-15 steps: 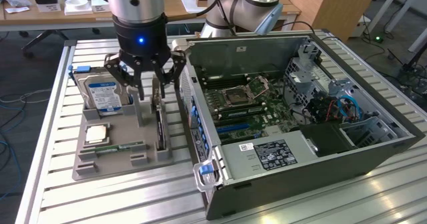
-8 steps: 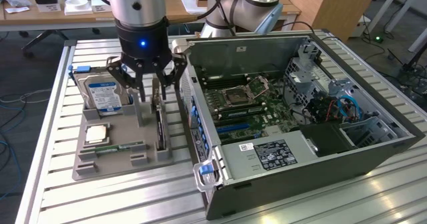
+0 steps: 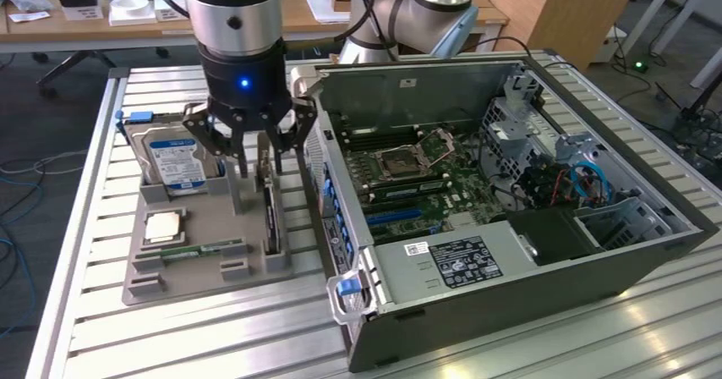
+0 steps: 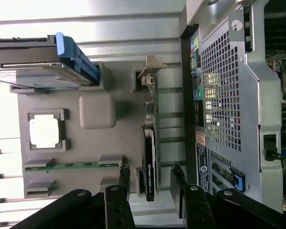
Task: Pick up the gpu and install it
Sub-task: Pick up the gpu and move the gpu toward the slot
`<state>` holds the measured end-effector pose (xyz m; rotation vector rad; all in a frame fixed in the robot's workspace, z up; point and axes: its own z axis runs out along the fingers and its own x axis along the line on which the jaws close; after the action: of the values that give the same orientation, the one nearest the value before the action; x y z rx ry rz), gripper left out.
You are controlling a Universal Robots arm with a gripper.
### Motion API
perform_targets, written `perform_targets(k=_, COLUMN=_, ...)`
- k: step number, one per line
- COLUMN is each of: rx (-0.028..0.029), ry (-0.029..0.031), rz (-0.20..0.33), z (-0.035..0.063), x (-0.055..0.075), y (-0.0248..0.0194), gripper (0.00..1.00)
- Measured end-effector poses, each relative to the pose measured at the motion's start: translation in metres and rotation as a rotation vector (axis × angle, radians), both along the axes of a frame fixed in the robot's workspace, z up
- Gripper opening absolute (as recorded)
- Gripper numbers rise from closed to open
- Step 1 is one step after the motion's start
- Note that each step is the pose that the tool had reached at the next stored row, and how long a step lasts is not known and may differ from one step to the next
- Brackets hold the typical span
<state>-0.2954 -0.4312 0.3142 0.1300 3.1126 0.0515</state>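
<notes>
The gpu [image 3: 270, 220] stands on edge in a slot at the side of the grey parts tray [image 3: 186, 288] nearest the computer case. In the wrist view the gpu [image 4: 149, 160] is a thin dark card with a black cooler and a silver bracket at its far end. My gripper [image 3: 259, 169] hangs just above it, open. In the wrist view my gripper [image 4: 151, 182] has one black finger on each side of the card's near end, with a gap on both sides. Nothing is held.
The tray [image 4: 38, 102] also holds a hard drive [image 3: 175, 157] with a blue-white label, a square processor [image 3: 165, 225] and a green memory stick [image 3: 203, 249]. The open computer case [image 3: 508, 184] with its motherboard lies close beside the tray. Its perforated rear panel [image 4: 224, 95] is close to the card.
</notes>
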Motion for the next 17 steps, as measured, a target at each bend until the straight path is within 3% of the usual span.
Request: perform_targets(k=17, rx=-0.0002, ry=0.0003, rz=0.000, z=-0.0273, x=0.000, y=0.0000, gripper=0.47)
